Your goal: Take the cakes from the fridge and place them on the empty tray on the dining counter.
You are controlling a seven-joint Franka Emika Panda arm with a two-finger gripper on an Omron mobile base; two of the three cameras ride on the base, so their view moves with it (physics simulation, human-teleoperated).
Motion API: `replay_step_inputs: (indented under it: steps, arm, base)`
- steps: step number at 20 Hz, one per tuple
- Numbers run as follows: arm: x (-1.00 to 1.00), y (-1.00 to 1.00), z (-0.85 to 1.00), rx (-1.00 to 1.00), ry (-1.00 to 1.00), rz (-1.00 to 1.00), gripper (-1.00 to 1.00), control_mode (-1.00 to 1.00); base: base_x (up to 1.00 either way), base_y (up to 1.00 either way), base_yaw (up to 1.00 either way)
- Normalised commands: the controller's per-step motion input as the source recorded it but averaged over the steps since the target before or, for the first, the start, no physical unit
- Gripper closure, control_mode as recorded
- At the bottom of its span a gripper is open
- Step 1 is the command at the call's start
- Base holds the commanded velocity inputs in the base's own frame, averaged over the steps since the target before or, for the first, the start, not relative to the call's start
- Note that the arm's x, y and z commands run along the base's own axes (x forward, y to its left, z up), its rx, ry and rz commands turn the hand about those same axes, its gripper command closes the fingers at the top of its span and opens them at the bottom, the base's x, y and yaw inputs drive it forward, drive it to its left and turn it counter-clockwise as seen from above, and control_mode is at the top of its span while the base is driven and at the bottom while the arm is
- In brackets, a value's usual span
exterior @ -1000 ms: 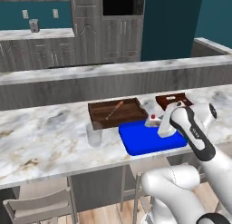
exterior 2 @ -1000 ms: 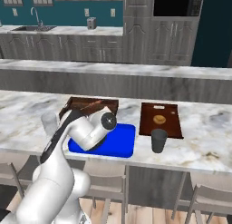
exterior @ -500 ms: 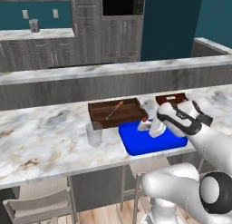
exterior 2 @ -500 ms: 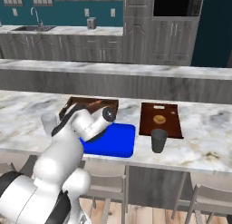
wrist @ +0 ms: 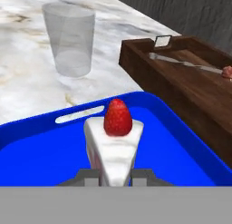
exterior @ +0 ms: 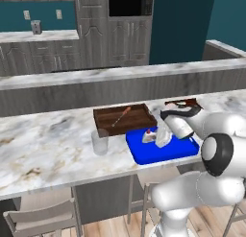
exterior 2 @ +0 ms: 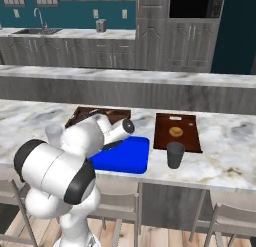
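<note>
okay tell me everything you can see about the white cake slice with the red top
The white cake slice is a small wedge with pale frosting, faint layer lines on its side and a glossy red berry on top. It stands upright over the blue tray, near the rim with the handle slot, its narrow end facing the camera. The end effector is shut on it, fingers pressed to both sides.

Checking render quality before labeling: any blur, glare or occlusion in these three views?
Left base view: sharp, flat lighting; the arm hides part of the blue tray. Right base view: the arm covers the tray's left side. Hand view: crisp, white cake clear, glass see-through, no glare.
</note>
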Motion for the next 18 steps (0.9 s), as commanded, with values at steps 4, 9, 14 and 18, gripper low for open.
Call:
replay_step_inputs:
  steps: [4, 9, 14, 18]
  arm:
    - [0.45, 0.00, -0.43, 0.00, 0.03, 0.12, 1.00, -1.00]
    - [0.43, 0.00, -0.43, 0.00, 0.04, 0.11, 1.00, -1.00]
    - [0.36, 0.00, -0.43, 0.00, 0.02, 0.11, 1.00, -1.00]
    - [0.19, 0.00, -0.42, 0.00, 0.01, 0.10, -1.00, -1.00]
  base:
    - [0.00, 0.00, 0.00]
    - [0.00, 0.00, 0.00]
    - [0.00, 0.00, 0.00]
    - [0.00, 0.00, 0.00]
